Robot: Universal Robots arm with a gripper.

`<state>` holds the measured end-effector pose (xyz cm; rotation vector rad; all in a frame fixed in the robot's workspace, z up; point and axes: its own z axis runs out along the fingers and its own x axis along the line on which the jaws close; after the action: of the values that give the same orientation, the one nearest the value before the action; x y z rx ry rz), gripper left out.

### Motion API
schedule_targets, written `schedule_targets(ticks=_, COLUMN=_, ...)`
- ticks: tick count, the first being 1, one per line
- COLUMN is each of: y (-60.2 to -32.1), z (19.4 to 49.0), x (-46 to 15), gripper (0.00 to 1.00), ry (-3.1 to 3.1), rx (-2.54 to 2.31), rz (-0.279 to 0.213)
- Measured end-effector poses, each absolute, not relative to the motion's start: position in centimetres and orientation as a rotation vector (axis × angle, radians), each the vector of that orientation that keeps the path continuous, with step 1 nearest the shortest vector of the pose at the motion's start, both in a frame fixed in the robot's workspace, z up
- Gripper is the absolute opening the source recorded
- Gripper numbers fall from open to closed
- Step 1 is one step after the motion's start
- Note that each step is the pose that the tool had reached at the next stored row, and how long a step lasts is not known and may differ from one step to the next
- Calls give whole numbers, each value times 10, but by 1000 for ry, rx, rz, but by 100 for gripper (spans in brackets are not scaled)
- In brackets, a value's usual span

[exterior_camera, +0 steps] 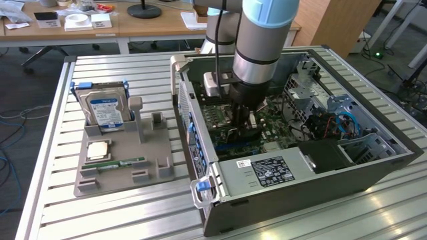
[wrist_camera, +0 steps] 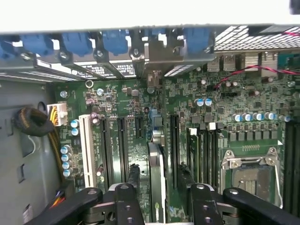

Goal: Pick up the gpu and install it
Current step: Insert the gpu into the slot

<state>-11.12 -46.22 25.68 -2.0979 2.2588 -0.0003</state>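
The gpu [wrist_camera: 157,180] stands on edge on the green motherboard [wrist_camera: 126,117], in line with a long slot, and its silvery bracket end points toward the case's rear slot covers [wrist_camera: 154,51]. My gripper [wrist_camera: 158,171] straddles the card. Its black fingers [wrist_camera: 133,173] stand a little off each face, so the gripper is open. In the exterior view the gripper [exterior_camera: 245,122] reaches down into the open computer case [exterior_camera: 293,175], over the middle of the board.
A grey parts holder [exterior_camera: 127,172] lies on the slatted table at the exterior view's left, carrying a hard drive [exterior_camera: 105,111], a memory stick [exterior_camera: 123,163] and a square chip [exterior_camera: 99,149]. The CPU socket [wrist_camera: 248,173] and cables [wrist_camera: 33,124] flank the card.
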Motion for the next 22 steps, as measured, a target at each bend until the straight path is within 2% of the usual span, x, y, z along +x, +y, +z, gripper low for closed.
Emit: schedule_targets(ticks=22, y=-461, z=259, x=-109, gripper=45, ry=2227, rx=-2153, rz=-11)
